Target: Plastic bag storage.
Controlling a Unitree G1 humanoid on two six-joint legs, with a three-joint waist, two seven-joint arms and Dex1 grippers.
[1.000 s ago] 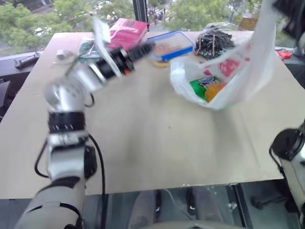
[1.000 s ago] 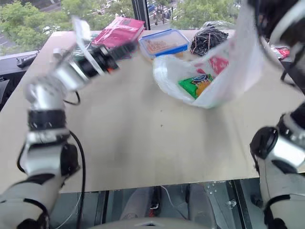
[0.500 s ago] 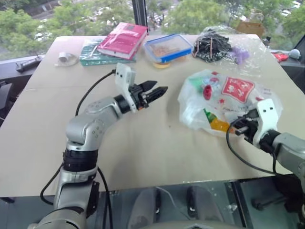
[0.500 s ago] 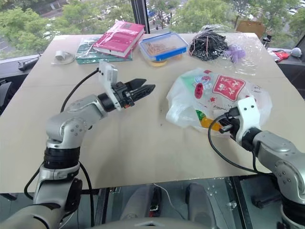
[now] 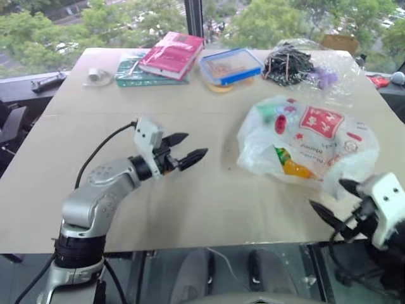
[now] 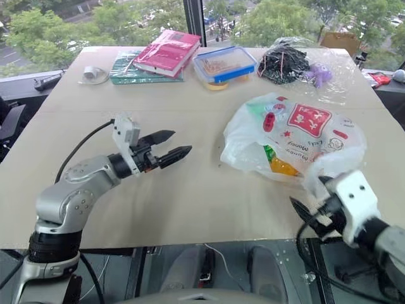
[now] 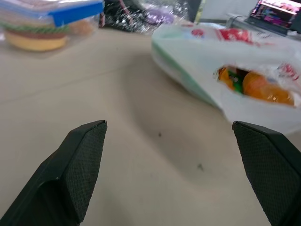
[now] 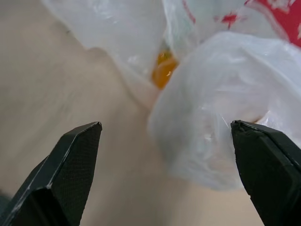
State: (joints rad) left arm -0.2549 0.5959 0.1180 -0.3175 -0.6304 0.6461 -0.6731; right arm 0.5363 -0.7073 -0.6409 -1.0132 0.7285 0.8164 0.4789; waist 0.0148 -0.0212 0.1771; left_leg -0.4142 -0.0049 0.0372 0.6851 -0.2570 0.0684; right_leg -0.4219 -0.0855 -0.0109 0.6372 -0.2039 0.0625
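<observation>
With the crinkly translucent white plastic bag [image 5: 310, 142] released, left gripper [image 5: 185, 147] and right gripper [image 6: 311, 199] gape empty; next, regrasp its handles.

Bright window daylight, soft shadows, blurry wrist views.

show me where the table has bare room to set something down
Bare board lies between the left gripper and the plastic bag, and along the near edge of the table. The left side is bare too. The far edge is crowded: red book, blue-lidded box, bag of cables.
</observation>
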